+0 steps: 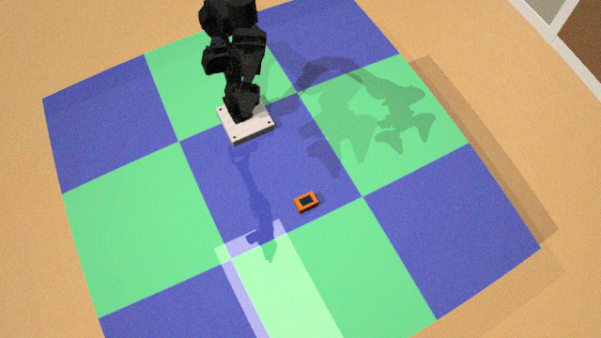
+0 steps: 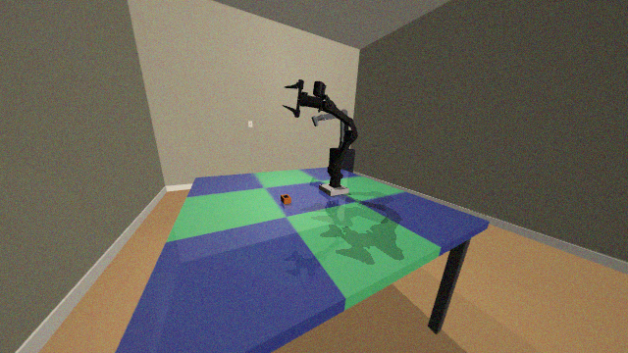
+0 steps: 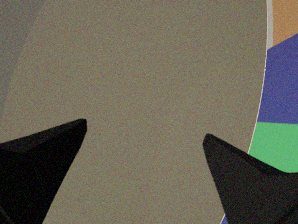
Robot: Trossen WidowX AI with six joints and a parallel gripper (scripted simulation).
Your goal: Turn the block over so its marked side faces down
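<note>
Block [image 1: 306, 202] flat on surface [image 1: 141, 221], on the blue centre square near its corner with the green squares, well apart from arm base plate [image 1: 263, 128]. Orange body, dark marked panel facing up in top view, so not yet turned over. Appears as a small orange box in exterior view too [image 2: 286, 199], nothing touching it.

Progress, judged from this: essentially zero. Nothing done on the block itself. Left to do: bring pincer down to block, grasp across the sides, lift, rotate half a turn so dark panel faces down, set back on surface, release. Whole manipulation outstanding.

Pincer [image 2: 295, 100] high above surface in exterior view, out ahead of the base on the raised arm, pointing roughly sideways toward the back wall rather than down. Spread close to full width; nothing between fingers, nothing touched. Wrist view confirms: two dark fingertips far apart at frame bottom, only wall between them, strip of surface and floor at right edge. Block not visible in wrist view at all.

Likely next need: big descent plus wrist reorientation to point down at block. Block low and flat, so grip on its thin sides may be tight on clearance against surface.
</note>
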